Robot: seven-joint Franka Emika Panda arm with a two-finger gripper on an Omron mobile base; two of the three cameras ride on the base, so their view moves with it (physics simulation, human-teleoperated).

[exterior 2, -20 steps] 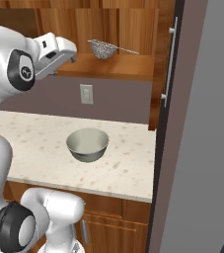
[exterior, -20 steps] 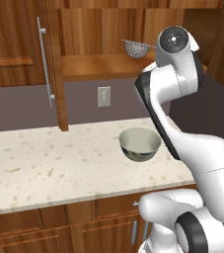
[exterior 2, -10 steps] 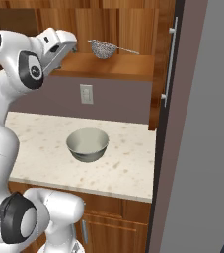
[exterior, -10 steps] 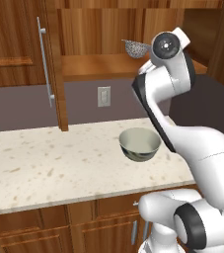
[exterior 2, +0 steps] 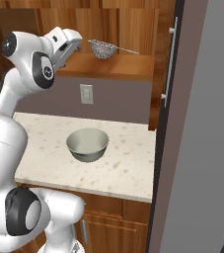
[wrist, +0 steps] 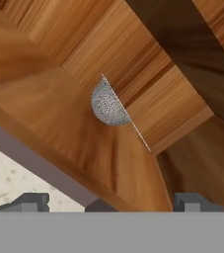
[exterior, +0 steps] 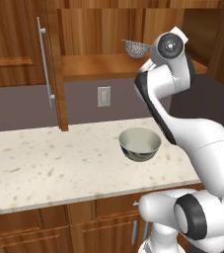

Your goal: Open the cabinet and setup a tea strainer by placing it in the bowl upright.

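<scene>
Both cabinet [exterior: 54, 64] doors swung open. Tea strainer [exterior 2: 103, 49] sits on cabinet shelf, mid, near back. Gripper [wrist: 111, 201] jaws wide apart, empty, short of strainer. Bowl [exterior: 140, 144] upright on counter, twd front-right.

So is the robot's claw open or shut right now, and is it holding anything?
Gripper: open and holding nothing; it points at the tea strainer, which sits on the cabinet shelf, clear of the fingertips.
</scene>
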